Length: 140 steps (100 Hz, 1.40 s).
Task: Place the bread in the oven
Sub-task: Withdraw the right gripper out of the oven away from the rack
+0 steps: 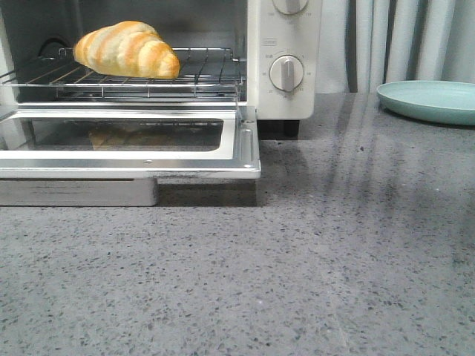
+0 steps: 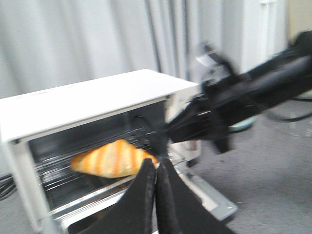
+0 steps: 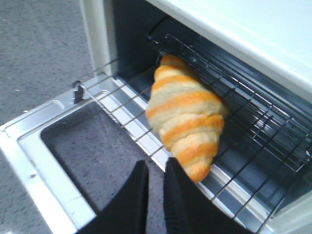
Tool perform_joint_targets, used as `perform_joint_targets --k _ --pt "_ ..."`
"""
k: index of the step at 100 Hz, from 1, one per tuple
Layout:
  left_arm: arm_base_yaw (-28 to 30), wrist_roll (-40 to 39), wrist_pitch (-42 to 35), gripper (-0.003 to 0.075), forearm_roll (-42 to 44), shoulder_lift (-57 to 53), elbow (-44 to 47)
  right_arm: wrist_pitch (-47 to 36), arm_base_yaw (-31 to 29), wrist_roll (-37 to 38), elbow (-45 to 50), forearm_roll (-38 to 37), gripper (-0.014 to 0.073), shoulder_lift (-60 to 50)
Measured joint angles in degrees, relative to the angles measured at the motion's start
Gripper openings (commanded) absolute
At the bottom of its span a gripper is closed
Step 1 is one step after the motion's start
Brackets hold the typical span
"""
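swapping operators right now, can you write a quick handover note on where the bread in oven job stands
Left end effector: shut, holding nothing, raised in front of the oven.
Right end effector: fingers nearly closed, empty, just off the bread over the open door.
Bread: lying on the wire rack inside the oven, free of both end effectors.
Done: bread is in the oven.
Left: the door is still down; probably pull both arms clear.
Also present: a teal plate at the far right.
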Motion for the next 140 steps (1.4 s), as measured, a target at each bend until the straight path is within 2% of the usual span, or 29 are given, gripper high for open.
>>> perform_joint_targets --k 12,23,45,67,88,140 --pt "0.0 -9.1 -0.1 -0.0022 8.3 -4.3 4.3 -0.3 0.9 0.0 7.9 -2.0 -0.005 -9.9" --pt "0.0 -13.4 -0.1 -0.0022 11.0 -8.2 8.4 0.1 0.4 0.0 15.3 -7.3 -0.005 -21.4" --pt "0.0 -14.7 0.0 -0.0022 11.5 -11.4 15.7 2.8 -2.7 0.0 27.5 -12.6 -0.005 -43.3" --pt "0.0 -14.8 0.1 -0.0022 11.5 -11.4 18.0 8.2 -4.6 0.0 33.8 -15.6 -0.005 -59.6" --pt "0.0 -14.8 -0.3 -0.0021 11.4 -11.4 18.0 9.3 -4.7 0.0 36.8 -19.9 -0.005 -69.0" --pt "0.0 -14.8 -0.3 -0.0021 7.0 -11.4 18.0 9.2 -4.7 0.0 39.8 -20.4 -0.005 -83.8"
